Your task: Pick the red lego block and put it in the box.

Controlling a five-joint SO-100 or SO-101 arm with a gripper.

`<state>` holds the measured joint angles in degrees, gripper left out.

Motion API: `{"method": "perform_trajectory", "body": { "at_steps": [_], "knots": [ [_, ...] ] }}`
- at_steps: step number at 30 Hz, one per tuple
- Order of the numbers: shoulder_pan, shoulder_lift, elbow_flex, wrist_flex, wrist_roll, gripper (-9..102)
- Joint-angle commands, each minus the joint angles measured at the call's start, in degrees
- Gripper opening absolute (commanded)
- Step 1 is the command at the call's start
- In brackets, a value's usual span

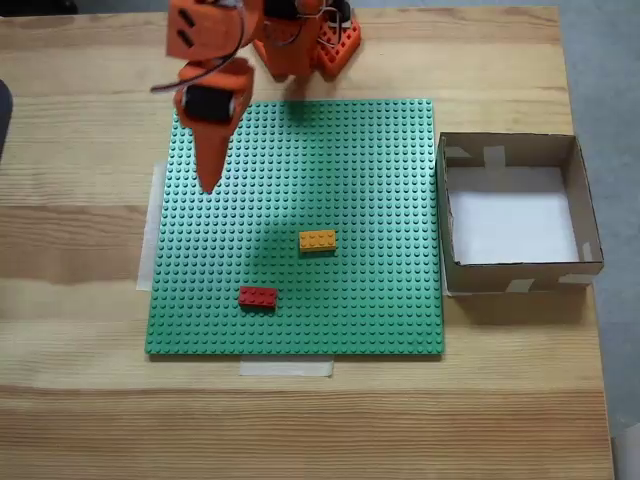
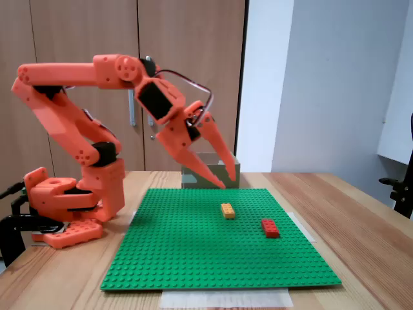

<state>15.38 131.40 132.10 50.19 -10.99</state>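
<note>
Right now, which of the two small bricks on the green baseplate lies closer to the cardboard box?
The yellow-orange brick. In the top-down fixed view it sits further right, toward the box, than the red lego block, which lies nearer the baseplate's front edge.

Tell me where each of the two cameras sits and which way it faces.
One fixed view: overhead, looking down on the green baseplate and box; arm base at the top edge, end effector over the plate's left part.
Other fixed view: table height, side-on; whole arm, end effector nearly closed in the air, cabinets behind.
Shared: baseplate, red lego block, yellow brick, box.
</note>
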Motion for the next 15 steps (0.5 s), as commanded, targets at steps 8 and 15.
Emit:
{"method": "perform_trajectory", "body": {
  "at_steps": [8,15],
  "knots": [
    [1.9,-15.1,-11.2,-1.1,-7.8,31],
    [3.7,-22.1,-15.8,0.6,-5.2,38]
  ]
}}
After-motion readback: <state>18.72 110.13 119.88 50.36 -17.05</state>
